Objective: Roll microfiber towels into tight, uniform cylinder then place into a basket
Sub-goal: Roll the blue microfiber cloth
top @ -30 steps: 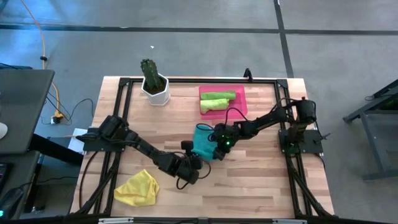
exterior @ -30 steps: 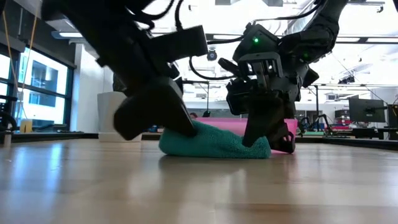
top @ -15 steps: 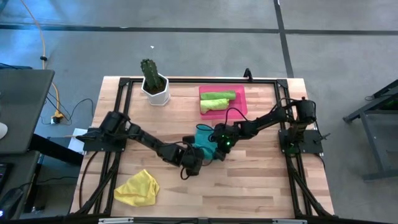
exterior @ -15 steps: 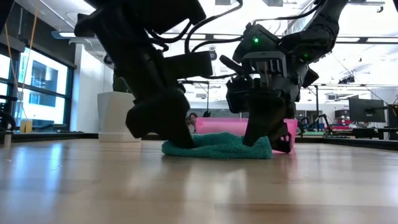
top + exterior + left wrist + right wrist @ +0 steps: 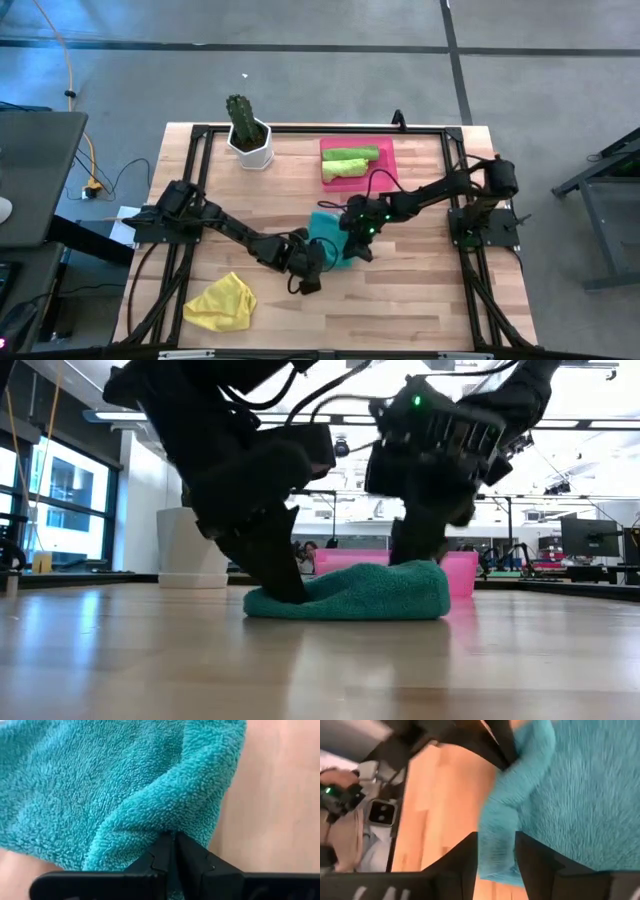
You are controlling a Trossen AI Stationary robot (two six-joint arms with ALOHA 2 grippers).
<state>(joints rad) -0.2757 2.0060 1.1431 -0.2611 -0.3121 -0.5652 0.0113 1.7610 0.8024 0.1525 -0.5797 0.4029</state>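
A teal towel (image 5: 324,236) lies bunched on the wooden table at mid-table; in the low view the towel (image 5: 370,592) is a thick hump. My left gripper (image 5: 172,842) is shut on a ridge at its near end. My right gripper (image 5: 495,860) is open just above the towel's far-right end, and the towel's rolled edge (image 5: 512,795) runs between the fingers; I cannot tell whether they touch it. The pink basket (image 5: 388,150) at the far side holds two rolled lime green towels (image 5: 348,162). A yellow towel (image 5: 222,300) lies crumpled at the near left. My left gripper pinches a raised fold of the teal towel (image 5: 167,825) between its two shut fingers, only at their tips. The fingers (image 5: 280,575) come slanting down from the table's left and near side. The towel rests on the table, slack, with the fold standing up at the fingers.
A white pot with a cactus (image 5: 248,135) stands at the far left. A black frame (image 5: 200,130) runs around the table's edges. Bare wood lies between the teal towel and the yellow one and along the near edge.
My right gripper has risen off the teal towel's right end and rolled about its own axis; that end now shows whole and rounded. My left gripper has turned and pushed toward the towel, which has bunched into a thicker hump while staying on the table.
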